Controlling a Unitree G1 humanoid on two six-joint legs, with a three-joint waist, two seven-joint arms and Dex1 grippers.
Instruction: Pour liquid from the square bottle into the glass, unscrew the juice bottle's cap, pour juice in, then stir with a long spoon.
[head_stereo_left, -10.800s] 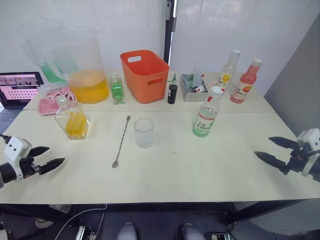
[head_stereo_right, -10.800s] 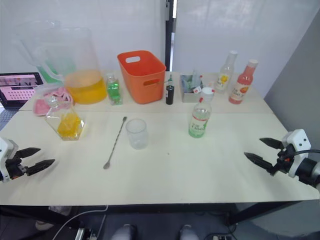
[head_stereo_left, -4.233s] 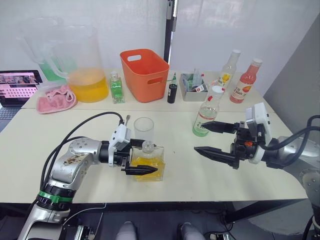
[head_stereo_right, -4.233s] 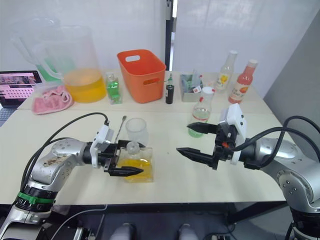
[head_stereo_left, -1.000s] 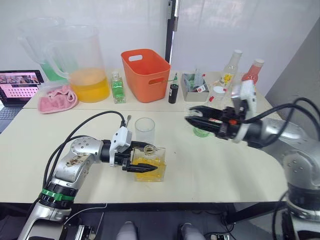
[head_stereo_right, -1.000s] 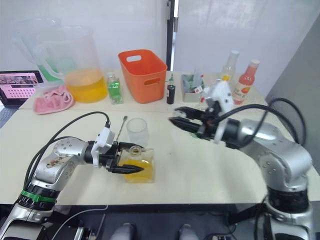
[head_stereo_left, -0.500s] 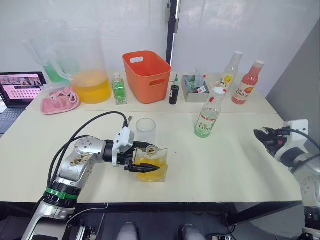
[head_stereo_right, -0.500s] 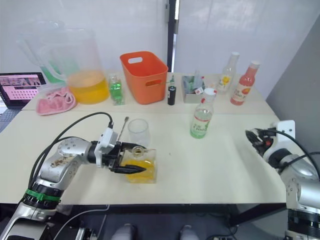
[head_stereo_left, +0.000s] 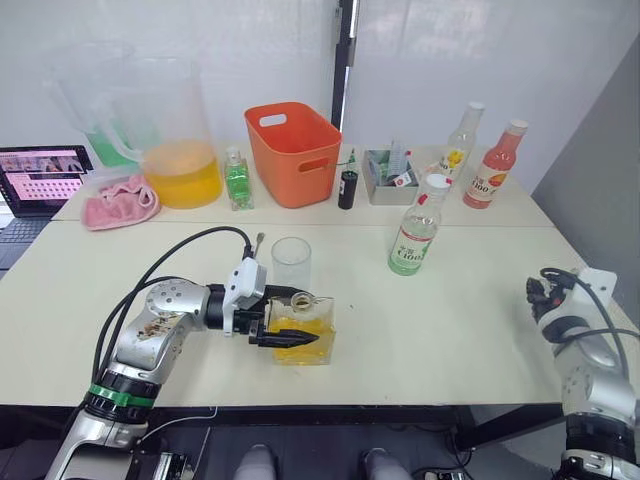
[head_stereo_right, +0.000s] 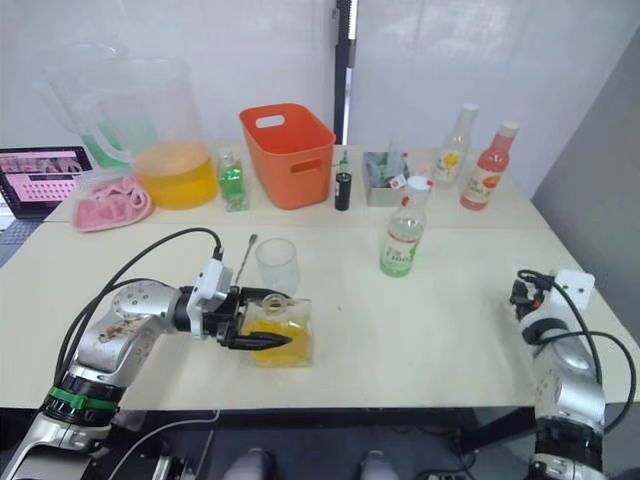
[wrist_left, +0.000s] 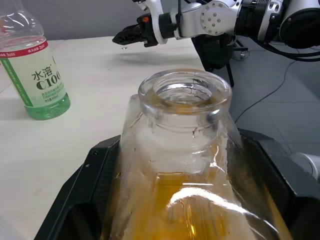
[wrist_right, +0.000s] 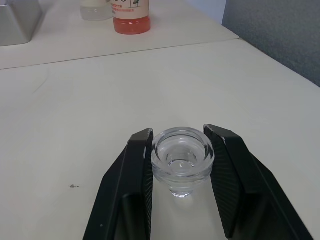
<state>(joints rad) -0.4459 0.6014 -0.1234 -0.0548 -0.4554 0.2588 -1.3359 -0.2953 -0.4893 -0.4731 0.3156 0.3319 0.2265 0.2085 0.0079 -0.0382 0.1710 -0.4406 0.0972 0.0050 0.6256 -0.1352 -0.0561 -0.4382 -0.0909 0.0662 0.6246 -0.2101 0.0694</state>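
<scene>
Plainly the square bottle (head_stereo_left: 300, 328), held unstoppered above the table just in front of the glass (head_stereo_left: 291, 262), is thick, smooth glass about half full of liquid, so it looks heavy, slippery and breakable, best held low across its flat sides. The left gripper (head_stereo_left: 283, 332) pinches it exactly there, forearm lying low over the table. The right gripper (wrist_right: 178, 183), drawn back near the right edge, pinches a clear glass stopper (wrist_right: 182, 158).

Both head eyes look forward and down over the tabletop (head_stereo_left: 420, 330). The left wrist camera sits close behind its fingers (wrist_left: 95, 185), facing the right arm; the right wrist camera looks low across bare tabletop.
</scene>
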